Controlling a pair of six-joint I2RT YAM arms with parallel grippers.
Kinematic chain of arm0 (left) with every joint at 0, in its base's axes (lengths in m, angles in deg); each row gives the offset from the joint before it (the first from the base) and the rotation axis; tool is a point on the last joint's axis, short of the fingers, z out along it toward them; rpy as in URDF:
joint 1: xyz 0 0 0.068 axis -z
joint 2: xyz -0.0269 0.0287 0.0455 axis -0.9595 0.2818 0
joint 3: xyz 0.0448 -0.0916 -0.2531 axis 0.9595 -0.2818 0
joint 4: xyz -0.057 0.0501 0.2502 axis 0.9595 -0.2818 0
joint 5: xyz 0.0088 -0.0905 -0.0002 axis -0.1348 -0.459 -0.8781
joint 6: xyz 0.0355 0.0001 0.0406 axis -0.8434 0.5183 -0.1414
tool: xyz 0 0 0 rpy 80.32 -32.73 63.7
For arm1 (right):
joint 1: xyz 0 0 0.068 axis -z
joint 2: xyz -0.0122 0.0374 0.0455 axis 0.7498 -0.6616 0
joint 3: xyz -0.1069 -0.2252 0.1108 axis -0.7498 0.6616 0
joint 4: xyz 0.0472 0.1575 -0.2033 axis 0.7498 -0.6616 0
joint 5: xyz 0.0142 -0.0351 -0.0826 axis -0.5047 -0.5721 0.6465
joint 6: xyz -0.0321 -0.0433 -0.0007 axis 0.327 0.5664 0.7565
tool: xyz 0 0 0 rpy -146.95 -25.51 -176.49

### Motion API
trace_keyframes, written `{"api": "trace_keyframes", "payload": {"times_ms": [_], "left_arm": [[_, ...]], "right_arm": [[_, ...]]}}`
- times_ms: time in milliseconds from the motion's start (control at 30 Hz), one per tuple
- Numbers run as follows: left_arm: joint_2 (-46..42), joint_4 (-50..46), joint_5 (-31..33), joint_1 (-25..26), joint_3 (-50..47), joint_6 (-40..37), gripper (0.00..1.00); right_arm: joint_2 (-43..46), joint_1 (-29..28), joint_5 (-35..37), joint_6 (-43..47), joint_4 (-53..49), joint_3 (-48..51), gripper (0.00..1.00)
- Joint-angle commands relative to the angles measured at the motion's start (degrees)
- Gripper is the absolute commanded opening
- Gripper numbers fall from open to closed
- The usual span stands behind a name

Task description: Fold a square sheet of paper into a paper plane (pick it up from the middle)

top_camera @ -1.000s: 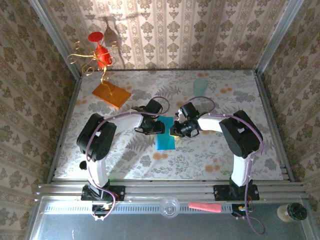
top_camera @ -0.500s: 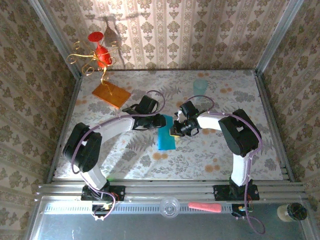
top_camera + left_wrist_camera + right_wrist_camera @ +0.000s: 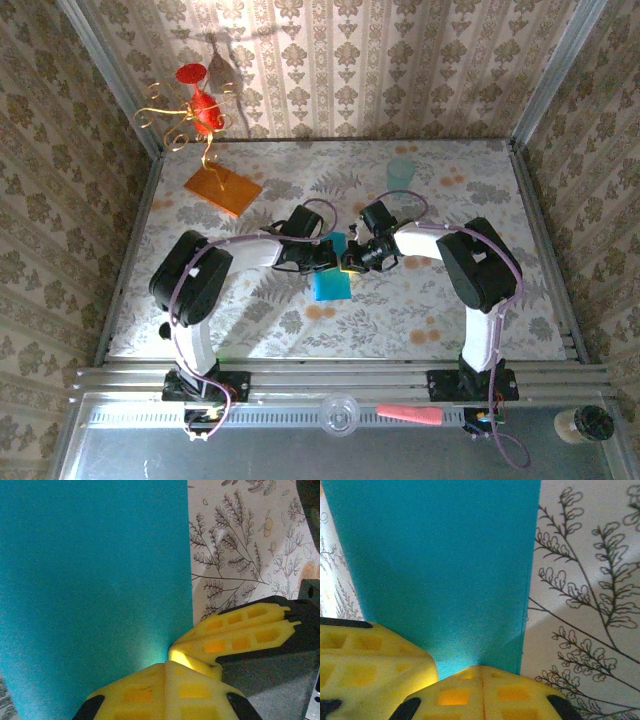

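Left hand (image 3: 166, 666) is just being clamped fully shut on the square sheet of paper (image 3: 331, 281), joining the right hand (image 3: 481, 669), already shut on it; two-handed folding is being enabled.

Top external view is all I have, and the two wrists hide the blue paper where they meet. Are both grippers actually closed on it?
Observer: In the left wrist view, the left gripper has its yellow fingers pressed together on the edge of the square sheet of paper.
Operator: And the right one?
Observer: The right wrist view has the right gripper shut on the paper too, with no gap between its fingers.
Operator: How close are the two pinches?
Observer: Side by side. In the left wrist view, the right gripper's tips sit against the left's and seem to touch.
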Motion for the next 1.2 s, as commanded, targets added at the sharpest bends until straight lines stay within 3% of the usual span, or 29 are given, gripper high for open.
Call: {"api": "trace_keyframes", "payload": {"times_ms": [0,367,633,800,833,1000,1167], "left_arm": [[1.3,2.15,-2.56,-1.02,-1.02,1.11,0.0],[2.68,2.8,-6.31,-7.89,-7.71,-4.47,0.0],[-5.68,1.35,-8.42,-15.65,-11.9,-7.63,0.0],[-8.26,3.47,-10.35,-13.89,-8.48,-5.91,0.0],[-7.68,4.51,-10.44,-11.33,-7.66,-5.15,0.0],[-1.3,10.52,-11.48,-7.49,-4.34,-0.97,0.0],[4.01,12.86,-11.86,-7.07,-3.51,0.76,0.0]], "right_arm": [[-7.58,0.13,11.18,1.14,-9.37,3.23,0.09],[-10.4,0.44,14.59,1.7,-14.2,2.29,0.09],[-10.71,0.83,15.84,1.99,-15.74,2.21,0.08],[-10.9,0.81,16.04,2.15,-16.18,1.79,0.08],[-11.05,0.83,16.04,2.11,-16.14,1.82,0.09],[-11.23,0.83,16.01,2.06,-16.14,1.77,0.09],[-11.25,0.79,16.22,2.27,-16.09,1.85,0.08]]}}
